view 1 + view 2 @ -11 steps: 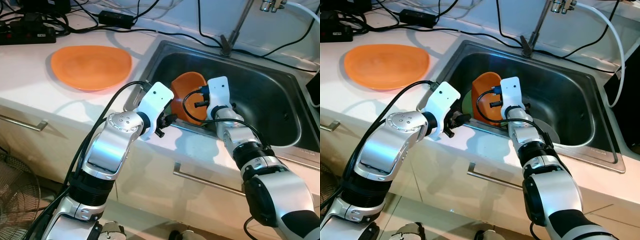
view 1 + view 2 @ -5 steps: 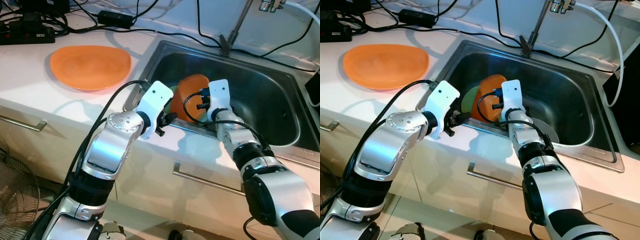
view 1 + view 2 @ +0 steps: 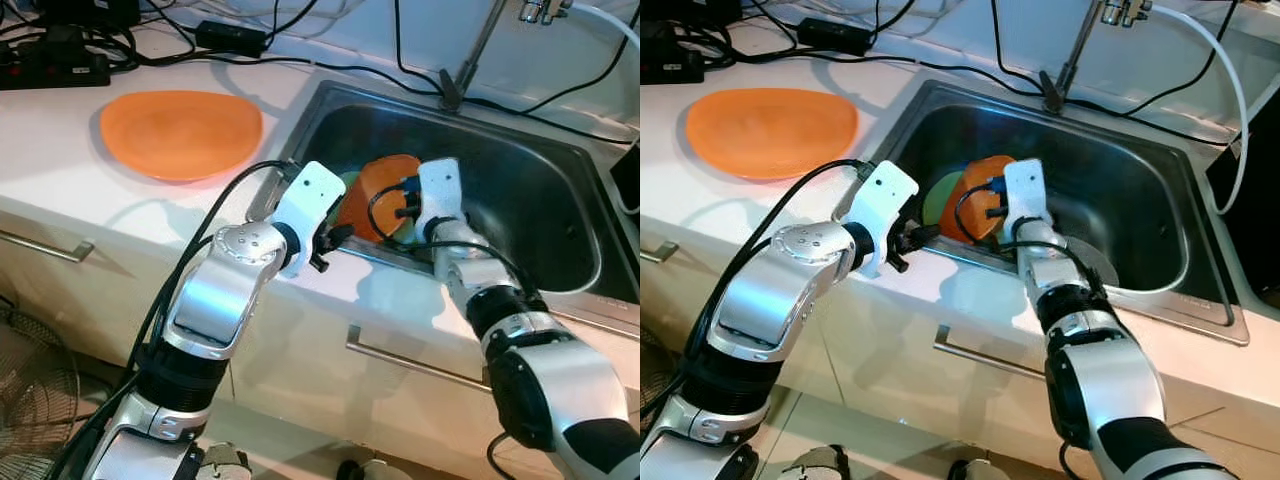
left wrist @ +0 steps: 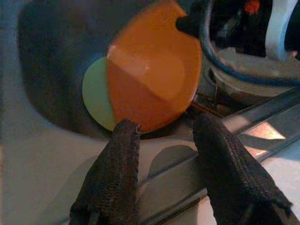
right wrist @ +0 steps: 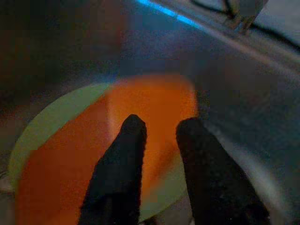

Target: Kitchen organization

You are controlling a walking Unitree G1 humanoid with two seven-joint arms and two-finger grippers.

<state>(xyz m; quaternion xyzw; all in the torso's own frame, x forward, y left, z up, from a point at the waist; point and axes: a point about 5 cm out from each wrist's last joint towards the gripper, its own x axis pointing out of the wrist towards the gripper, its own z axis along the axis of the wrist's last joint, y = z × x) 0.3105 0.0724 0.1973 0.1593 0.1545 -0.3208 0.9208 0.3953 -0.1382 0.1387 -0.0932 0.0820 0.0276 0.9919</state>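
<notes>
Steel sink (image 3: 1160,215) is set in the white bench (image 3: 70,190). An orange plate (image 3: 975,200) is seen inside the sink, at its near left side, tilted and overlapping a green plate (image 3: 938,197) that lies partly under or behind it. In the left wrist view the orange plate (image 4: 152,70) covers most of the green plate (image 4: 96,93), of which a crescent shows.

Right tool (image 5: 157,140) is lowered into the sink, right over the orange plate (image 5: 122,140); its fingers (image 5: 129,136) are seen parted by a narrow gap, nothing gripped between them. Contact with the plate cannot be told.

Left tool (image 4: 166,140) is held at the sink's near rim, pointed at the two plates; its fingers (image 4: 124,154) are spread apart and empty, just short of the orange plate's edge.

A second, larger orange dish (image 3: 180,132) lies flat on the bench left of the sink, well apart from both tools. Black cables (image 3: 250,55) and a power strip (image 3: 50,65) are seen along the back of the bench. The faucet stem (image 3: 1065,70) rises behind the sink. Drawer handles (image 3: 980,362) are visible on the cabinet front below.
</notes>
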